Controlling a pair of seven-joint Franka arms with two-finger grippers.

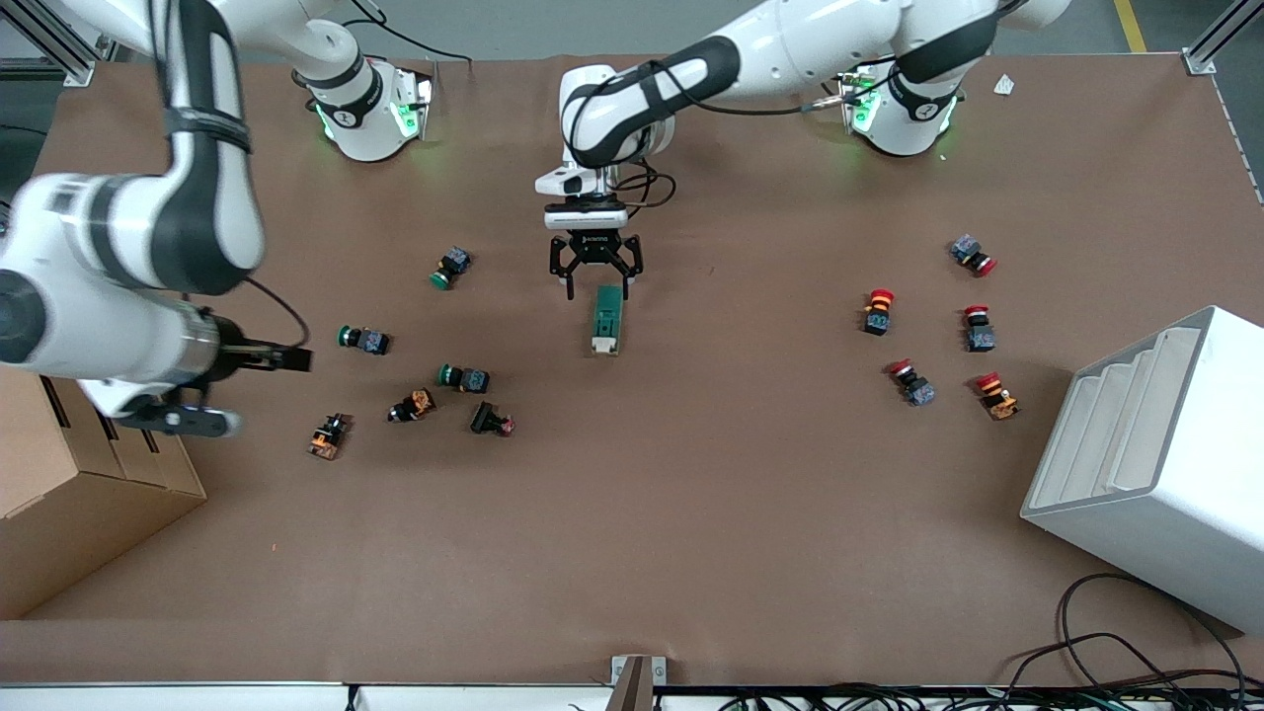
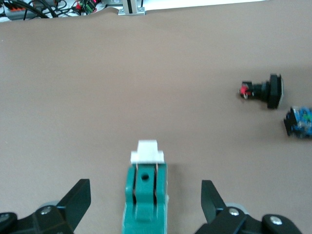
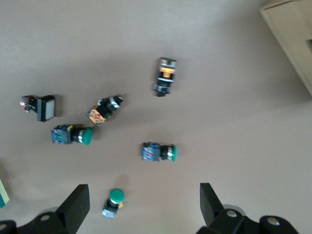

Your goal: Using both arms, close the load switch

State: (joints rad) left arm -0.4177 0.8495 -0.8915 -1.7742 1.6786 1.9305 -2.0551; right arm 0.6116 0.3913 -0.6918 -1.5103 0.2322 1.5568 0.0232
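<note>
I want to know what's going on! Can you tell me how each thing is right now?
load switch: lying flat on the table, not gripped
left gripper: open, straddling the switch's green end
right gripper: open, up over the green push buttons
white bin: tilted

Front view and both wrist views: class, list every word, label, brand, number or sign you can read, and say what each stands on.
None can be read.
Small white lettering on the left gripper's black body, over the dark-green load switch: too small to read.
Round dark marks on the white arm bases: too small to read.
Push buttons: no legible marking.
</note>
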